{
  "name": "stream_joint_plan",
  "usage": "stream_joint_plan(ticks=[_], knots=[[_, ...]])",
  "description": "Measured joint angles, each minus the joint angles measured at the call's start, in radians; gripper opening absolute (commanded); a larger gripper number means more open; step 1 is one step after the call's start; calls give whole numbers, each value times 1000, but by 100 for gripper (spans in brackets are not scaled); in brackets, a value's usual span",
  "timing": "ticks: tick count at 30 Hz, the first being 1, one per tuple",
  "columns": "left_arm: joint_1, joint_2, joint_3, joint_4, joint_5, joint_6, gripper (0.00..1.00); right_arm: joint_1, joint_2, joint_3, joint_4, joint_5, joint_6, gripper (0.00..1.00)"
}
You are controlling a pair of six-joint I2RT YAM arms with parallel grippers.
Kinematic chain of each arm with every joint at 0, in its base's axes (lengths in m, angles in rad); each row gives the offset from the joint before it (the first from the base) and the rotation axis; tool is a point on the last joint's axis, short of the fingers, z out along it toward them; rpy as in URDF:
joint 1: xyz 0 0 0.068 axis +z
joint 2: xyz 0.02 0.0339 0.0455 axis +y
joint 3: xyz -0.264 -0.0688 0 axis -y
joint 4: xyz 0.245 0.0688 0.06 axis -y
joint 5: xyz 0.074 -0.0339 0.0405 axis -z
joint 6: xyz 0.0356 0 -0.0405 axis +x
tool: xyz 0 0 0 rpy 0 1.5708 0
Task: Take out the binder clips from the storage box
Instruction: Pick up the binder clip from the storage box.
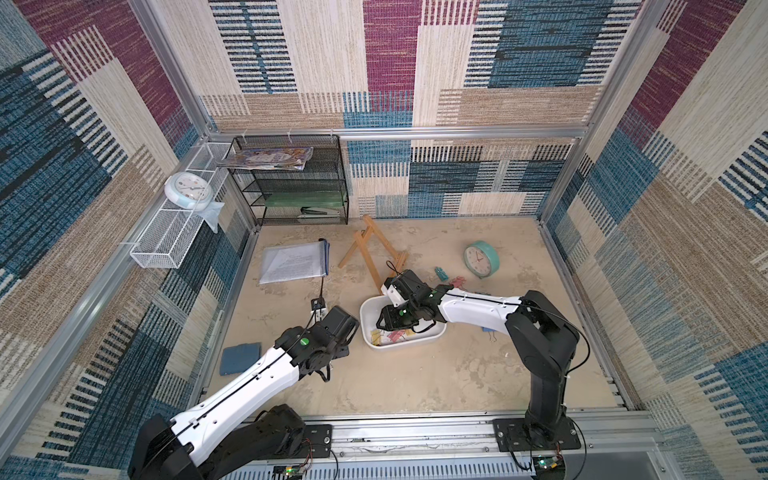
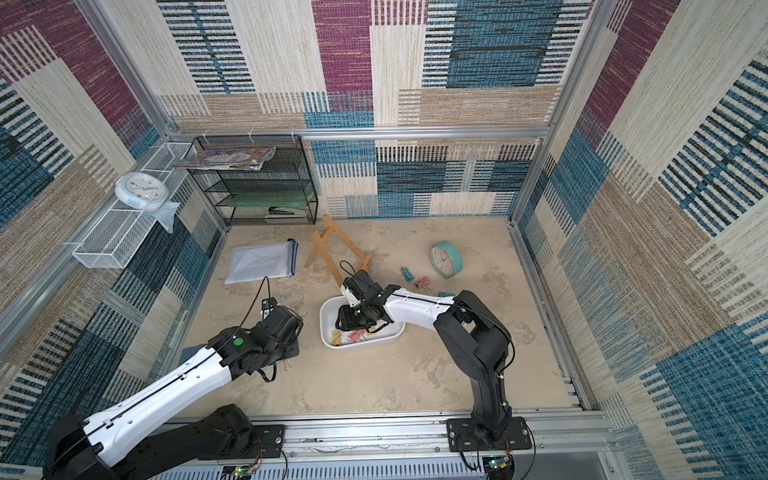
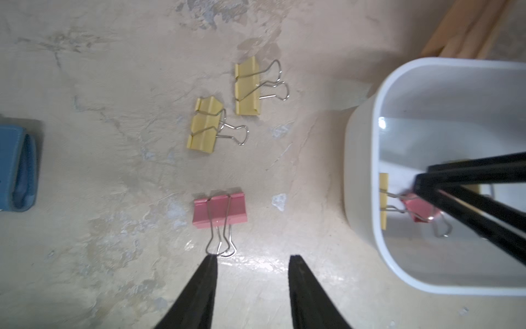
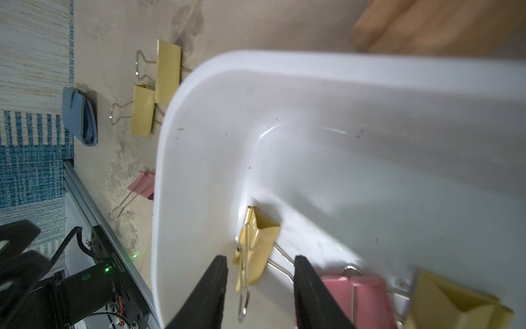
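**Right tool down in the storage box, left tool low over the bench**

The right arm (image 1: 540, 332) rises from its near-side base with the upper link almost upright. Its white forearm reaches level across to the storage box (image 1: 369, 318), and the wrist bends down into it. In the right wrist view the right tool (image 4: 259, 260) stands spread, one finger on each side of a yellow clip (image 4: 259, 242) on the box floor. A clear gap shows on one side. Whether the other finger touches the clip's wire handle I cannot tell. A pink clip (image 4: 363, 296) and a second yellow clip (image 4: 452, 304) lie just beside it in the box.

The left arm (image 1: 249, 374) stretches low from the near-left corner, its wrist beside the box. The left tool (image 3: 252, 257) is spread and pinches nothing. One fingertip hangs well above the wire loops of a loose pink clip (image 3: 219, 210) on the bench (image 1: 415, 374). Two loose yellow clips (image 3: 203, 125) lie farther out.

So the binder clips are partly in the box and partly out on the bench.

In both top views the wrists cover the fingers of both tools, and the right wrist hides much of the box's inside. A teal clip (image 1: 441, 273) near the teal clock (image 1: 482, 258) is too small to make out well. The blue pouch (image 3: 17, 168) is cut off at the edge of the left wrist view. The wooden easel (image 4: 441, 25) is only a blur in the right wrist view.
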Motion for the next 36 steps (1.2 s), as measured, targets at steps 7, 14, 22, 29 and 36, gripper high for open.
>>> stream_joint_plan(ticks=[7,14,22,29,36], knots=[[0,-72,-55,178,106,-10,51,20,19,14,-37,-4,0,26],[0,-61,-51,227,124,-17,52,21,13,25,-57,-13,0,5],[0,-58,-51,239,126,-27,67,19,-53,-8,-10,-26,37,0],[2,-58,-59,269,134,-43,79,1,-105,-87,139,-59,144,0],[2,-60,-63,282,166,-54,82,-24,-105,-137,261,-106,205,0]])
